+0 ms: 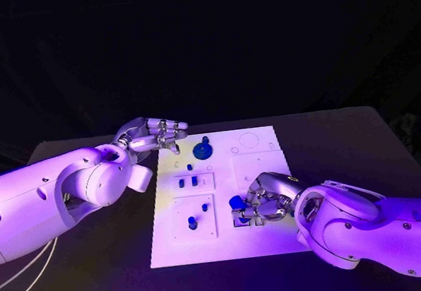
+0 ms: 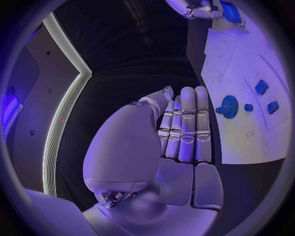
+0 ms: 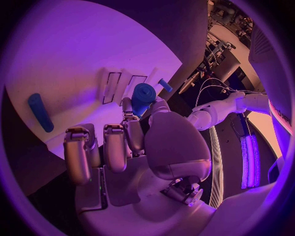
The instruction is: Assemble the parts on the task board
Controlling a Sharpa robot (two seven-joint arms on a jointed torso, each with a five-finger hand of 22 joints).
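From my station: the task board (image 1: 273,241) shows bare surface along its near edge and far right corner. The left hand (image 1: 153,135) blocks the far left corner, beside a blue gear (image 1: 203,150). The right hand (image 1: 263,200) occupies the right middle, gripping a blue part (image 1: 237,202). Small blue pegs (image 1: 188,182) stand mid-left.

1. No legible text, label, brand, number or sign appears on the task board (image 1: 263,155).
2. The parts, both hands and the table likewise bear no readable markings.
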